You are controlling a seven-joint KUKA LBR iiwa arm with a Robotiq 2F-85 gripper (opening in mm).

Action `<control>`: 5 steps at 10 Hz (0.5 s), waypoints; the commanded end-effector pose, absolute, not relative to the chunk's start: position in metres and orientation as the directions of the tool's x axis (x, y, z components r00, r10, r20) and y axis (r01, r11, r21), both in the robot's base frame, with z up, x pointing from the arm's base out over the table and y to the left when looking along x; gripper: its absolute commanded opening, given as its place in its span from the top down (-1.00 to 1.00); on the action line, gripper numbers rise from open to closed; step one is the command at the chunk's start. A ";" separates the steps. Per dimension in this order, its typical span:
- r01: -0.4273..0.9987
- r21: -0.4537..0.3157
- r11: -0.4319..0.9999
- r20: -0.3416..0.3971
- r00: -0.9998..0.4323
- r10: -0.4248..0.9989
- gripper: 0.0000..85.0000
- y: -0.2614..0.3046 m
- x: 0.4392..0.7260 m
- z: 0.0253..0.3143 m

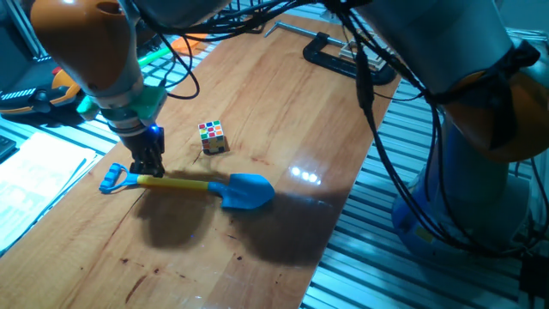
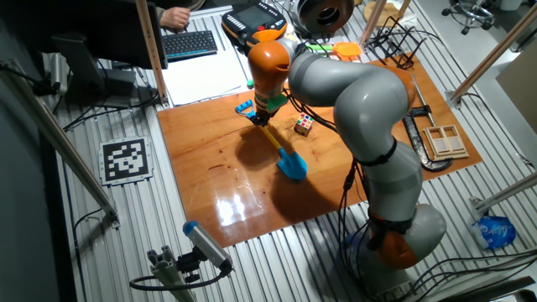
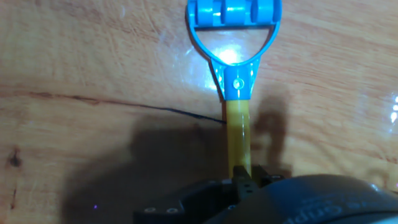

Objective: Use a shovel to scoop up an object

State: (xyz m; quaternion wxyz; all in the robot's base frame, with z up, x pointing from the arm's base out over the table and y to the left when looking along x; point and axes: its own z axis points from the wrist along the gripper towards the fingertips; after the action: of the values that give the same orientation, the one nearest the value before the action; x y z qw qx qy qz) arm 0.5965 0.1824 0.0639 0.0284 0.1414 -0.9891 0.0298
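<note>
The shovel (image 1: 247, 190) has a blue blade, a yellow shaft and a blue D-shaped end, and lies along the wooden table (image 1: 283, 112). It also shows in the other fixed view (image 2: 293, 165) and the hand view (image 3: 238, 134). My gripper (image 1: 147, 170) points straight down and is nearly shut above the yellow shaft just behind the D-shaped end (image 3: 233, 18). The fingertips (image 3: 249, 177) hover above the shaft. The multicoloured puzzle cube (image 1: 212, 137) stands free on the table, a short way beyond the middle of the shaft, and also shows in the other fixed view (image 2: 303, 125).
A black clamp (image 1: 343, 60) lies at the far edge of the table. A wooden frame (image 2: 443, 141) sits on the table by the clamp. Papers (image 1: 34, 172) lie left of the table. A keyboard (image 2: 189, 42) and a teach pendant (image 2: 256, 21) are at the back. Cables hang over the table.
</note>
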 end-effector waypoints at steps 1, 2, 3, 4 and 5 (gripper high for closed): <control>-0.279 -0.051 0.959 0.067 -0.959 -0.275 0.60 0.183 0.597 0.060; -0.277 -0.049 0.960 0.074 -0.959 -0.273 0.60 0.184 0.599 0.057; -0.277 -0.051 0.960 0.078 -0.959 -0.273 0.60 0.184 0.599 0.056; -0.277 -0.052 0.960 0.091 -0.958 -0.271 0.60 0.185 0.598 0.056; -0.275 -0.051 0.960 0.094 -0.958 -0.270 0.20 0.184 0.598 0.056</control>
State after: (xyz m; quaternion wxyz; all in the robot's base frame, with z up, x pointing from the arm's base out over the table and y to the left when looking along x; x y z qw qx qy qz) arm 0.5981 0.1842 0.0559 0.0432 0.1369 -0.9891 0.0320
